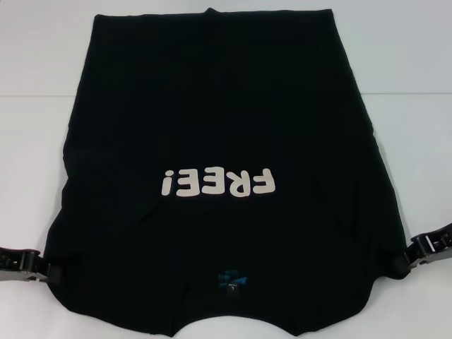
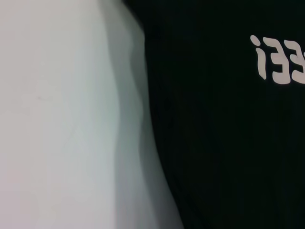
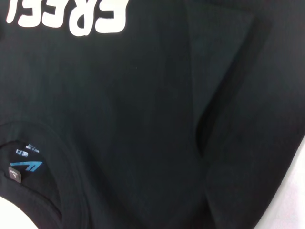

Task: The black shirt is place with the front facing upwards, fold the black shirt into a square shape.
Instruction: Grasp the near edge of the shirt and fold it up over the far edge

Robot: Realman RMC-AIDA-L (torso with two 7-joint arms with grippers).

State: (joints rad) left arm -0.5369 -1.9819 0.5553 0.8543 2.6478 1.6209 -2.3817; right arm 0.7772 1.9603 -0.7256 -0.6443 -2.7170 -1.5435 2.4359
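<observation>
Shirt [image 1: 226, 141] flat on table [image 1: 35, 85], front up, collar at 6 o'clock near us, hem at 12. Our left gripper [image 1: 44, 271] at 8 o'clock edge, right gripper [image 1: 408, 262] at 4 o'clock edge, by sleeves. Whether they pinch cloth, we cannot tell. We judge first fold starting: next, secure both sleeves, lift, carry inward.

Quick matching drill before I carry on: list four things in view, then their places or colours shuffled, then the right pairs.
Things:
1. left gripper
2. right gripper
3. FREE! lettering
4. neck label

Places or colours:
A. blue, at the collar nearest the robot
B. at the black shirt's left edge, by the sleeve
C. off-white, mid-chest
D. at the shirt's right edge, by the sleeve

Pairs: 1-B, 2-D, 3-C, 4-A
</observation>
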